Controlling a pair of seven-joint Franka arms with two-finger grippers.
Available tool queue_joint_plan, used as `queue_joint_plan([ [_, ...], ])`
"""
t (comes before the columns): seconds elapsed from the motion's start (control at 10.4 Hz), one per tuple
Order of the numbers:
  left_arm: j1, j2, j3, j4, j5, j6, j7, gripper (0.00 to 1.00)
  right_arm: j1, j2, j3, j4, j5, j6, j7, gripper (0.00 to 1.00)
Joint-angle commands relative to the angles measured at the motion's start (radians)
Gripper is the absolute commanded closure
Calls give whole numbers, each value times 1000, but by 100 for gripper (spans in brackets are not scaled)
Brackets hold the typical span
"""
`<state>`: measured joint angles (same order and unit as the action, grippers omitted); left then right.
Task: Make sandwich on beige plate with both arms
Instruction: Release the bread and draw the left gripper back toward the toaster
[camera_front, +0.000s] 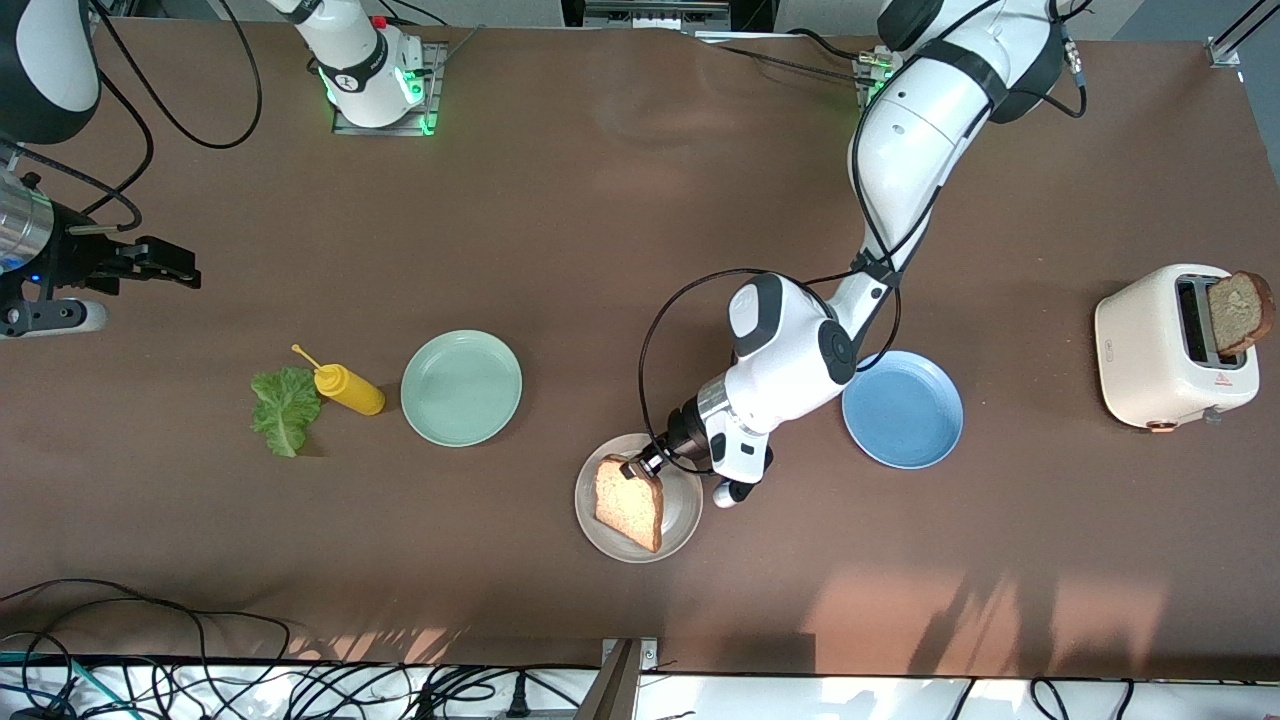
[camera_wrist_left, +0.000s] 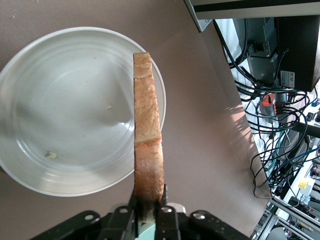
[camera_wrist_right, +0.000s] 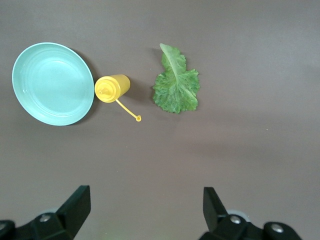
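My left hand (camera_front: 637, 466) pinches bread slice (camera_front: 629, 502) over beige plate (camera_front: 684, 520); release low, it'll stay on. Right hand (camera_front: 175, 268) waits wide open, empty.

Mint plate (camera_front: 461, 387), yellow bottle (camera_front: 348, 389), blue plate (camera_front: 902, 409), toaster (camera_front: 1175, 347) (bread inside).

Dark brown worktop (camera_front: 620, 250). Bread slice (camera_front: 629, 503) is speckled tan with a darker brown crust, over a pale beige plate (camera_front: 686, 515). Other plates: mint-green (camera_front: 461, 387) and blue (camera_front: 903, 409). Squeeze bottle (camera_front: 348, 388) is yellow, lettuce leaf (camera_front: 285, 409) is green, toaster (camera_front: 1165, 350) is cream with brown bread (camera_front: 1238, 311) in it.
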<state>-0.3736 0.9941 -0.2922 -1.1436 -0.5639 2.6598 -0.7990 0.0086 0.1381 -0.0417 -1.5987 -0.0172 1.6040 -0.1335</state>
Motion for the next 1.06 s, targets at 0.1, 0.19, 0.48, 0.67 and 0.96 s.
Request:
queue_joint_plan([
  [0.1,-13,6,13,27,-30,6,24,31,-1,-9,-1,-17,-3,13,-15,0],
  [0.19,-13,0,19,18,-24,5,24,5,-1,-8,-1,-17,-3,13,-15,0],
  [0.48,-1,-34,21,-24,33,-64,24,0,-1,-3,-1,-15,-3,14,-15,0],
  [0.67,27,-52,21,-36,88,-223,24,0,2,-2,0,-15,-3,19,-14,0],
  [0.96,103,-97,21,-33,124,-444,24,0,2,-2,2,-15,-3,19,-11,0],
])
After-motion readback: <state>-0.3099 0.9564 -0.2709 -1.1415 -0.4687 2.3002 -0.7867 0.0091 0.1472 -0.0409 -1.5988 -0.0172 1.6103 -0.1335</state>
